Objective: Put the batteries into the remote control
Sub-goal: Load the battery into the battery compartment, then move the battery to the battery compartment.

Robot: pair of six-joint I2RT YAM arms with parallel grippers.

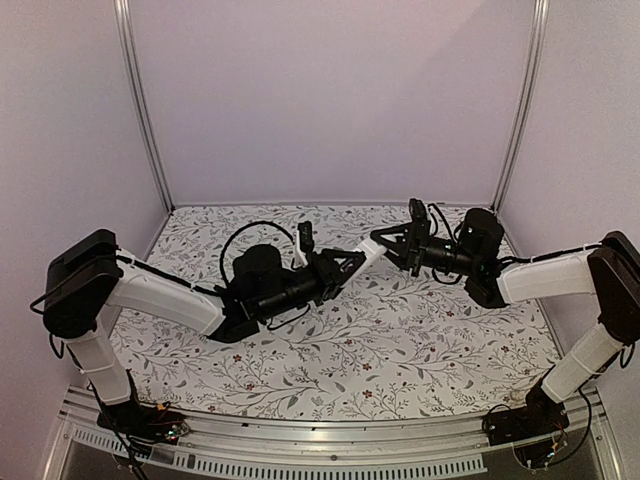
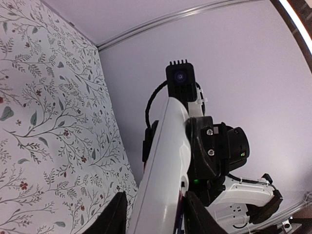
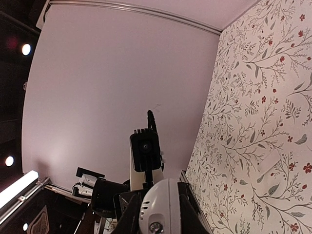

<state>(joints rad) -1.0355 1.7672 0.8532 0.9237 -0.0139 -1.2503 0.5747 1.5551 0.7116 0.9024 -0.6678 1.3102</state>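
Right gripper [image 1: 392, 243]: clamped tight on one end of the remote control [image 1: 368, 251], white body seen end-on between its fingers in its own wrist view. Left gripper [image 1: 350, 264]: set narrow about the other end, dark fingers [image 2: 118, 214] flanking the long white body just beside its edges; cannot tell whether pressing on it or just clear of it. Holds the remote in the air between the two, well above the desk [image 1: 400, 350], roughly level and bridging gripper to gripper near the middle of the workspace. Shows a dark purplish battery between the left gripper's fingers, against the remote: none on the flowered desk, none in the right grip. Leaves open whether any is already seated, compartment and cover being out of sight in every view. Reads, as a judgement, as a mid-task handover or regrasp, loading itself unconfirmed. Left arm [image 1: 165, 295]: elbow low, forearm stretched toward the centre. Right arm [image 1: 545, 275]: mirrored, forearm running level toward the left, wrist turned so its camera looks along the remote at the other gripper.
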